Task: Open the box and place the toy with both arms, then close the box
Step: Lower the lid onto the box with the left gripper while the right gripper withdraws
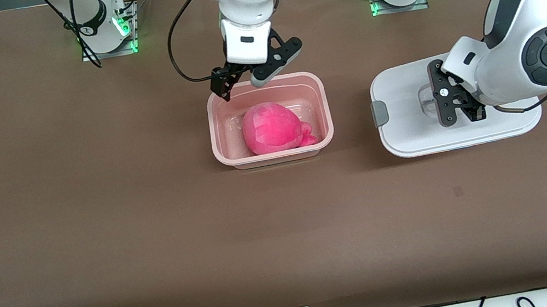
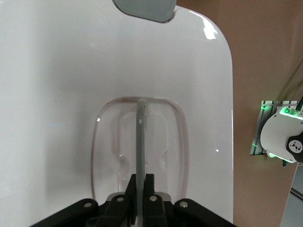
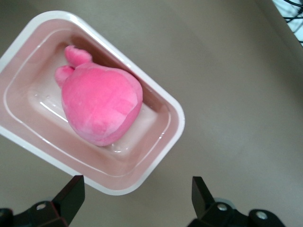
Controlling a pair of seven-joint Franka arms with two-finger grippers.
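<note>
Your left gripper (image 1: pixel 459 106) is clamped on the clear handle (image 2: pixel 140 142) in the middle of the white lid (image 1: pixel 408 118), which is held up over the table toward the left arm's end, well apart from the tub (image 1: pixel 269 120). Judging from this, the step in hand is carrying the lid back: hold it straight and level, keep its long axis parallel to the tub's, which runs between the two ends of the table, and lower it square so the grey clip (image 1: pixel 380 113) meets the rim. Your right gripper (image 1: pixel 245 80) hangs spread wide and empty over the tub's rim nearest the bases; clear it away first. The toy (image 1: pixel 273 127) lies inside the tub, its small lobes toward the left arm's end.
</note>
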